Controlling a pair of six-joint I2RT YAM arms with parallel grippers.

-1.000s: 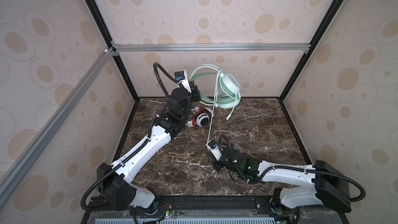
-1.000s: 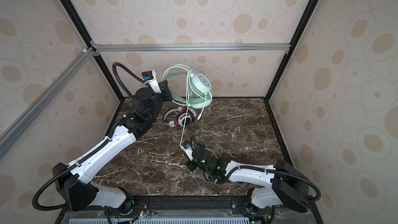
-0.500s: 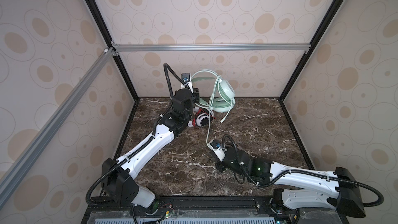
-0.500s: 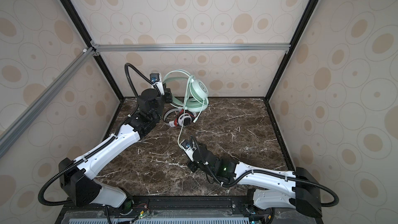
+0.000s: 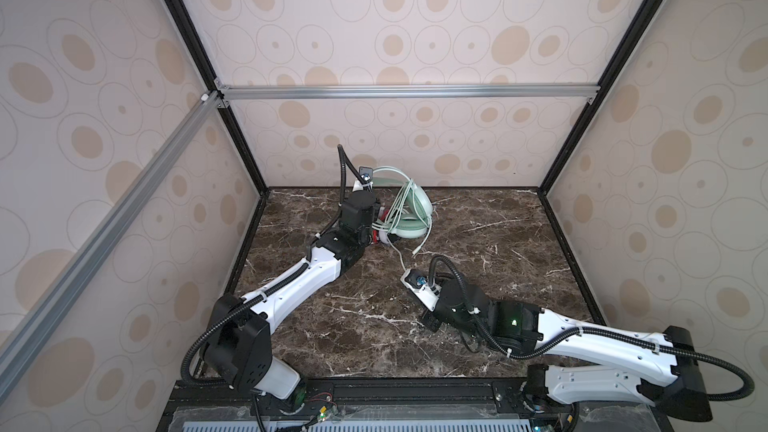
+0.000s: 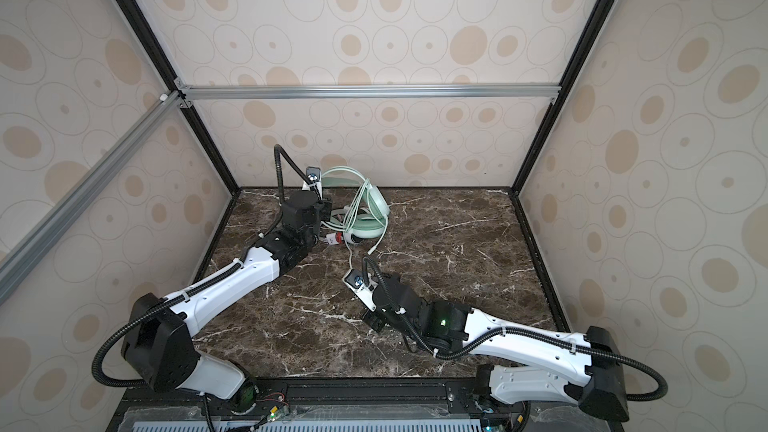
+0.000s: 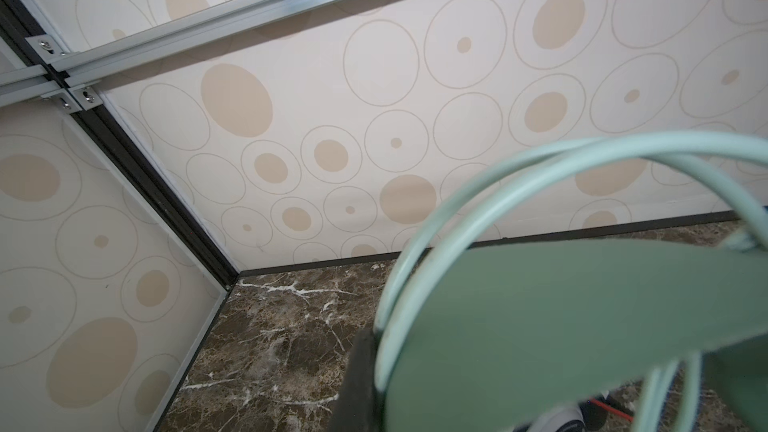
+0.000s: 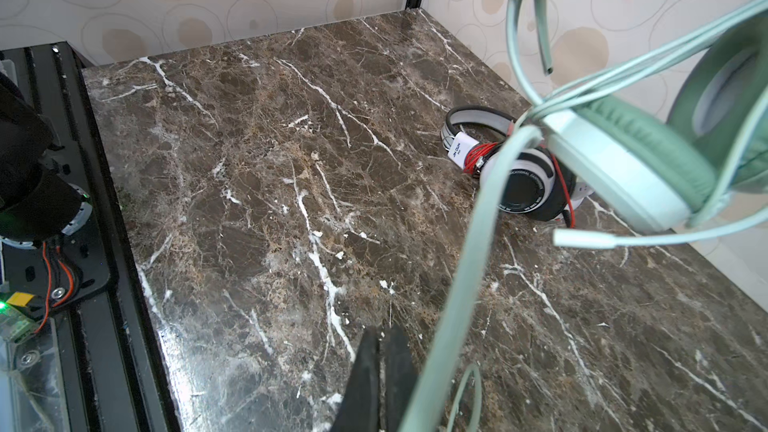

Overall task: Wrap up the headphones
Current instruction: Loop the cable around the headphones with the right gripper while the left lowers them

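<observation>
**Mint-green headset lowered toward the white one, cord now slack**

Within the last second the left end effector (image 5: 374, 207), clamped on the headband, has brought the mint-green headset (image 5: 409, 209) down from high against the back wall (image 5: 415, 139). It now hangs low over the surface (image 5: 478, 284), just above the white headset (image 8: 523, 184). Its pale cord (image 8: 478, 234) already crosses the band in several loops and now sags toward the right end effector (image 8: 380, 367). That one's fingers are together, and the cord runs against them, though I cannot tell whether it is pinched. The plug (image 8: 582, 238) dangles free. Winding looks nearly done, but the loose tail could snag the white headset's red cord (image 8: 478, 155).
</observation>
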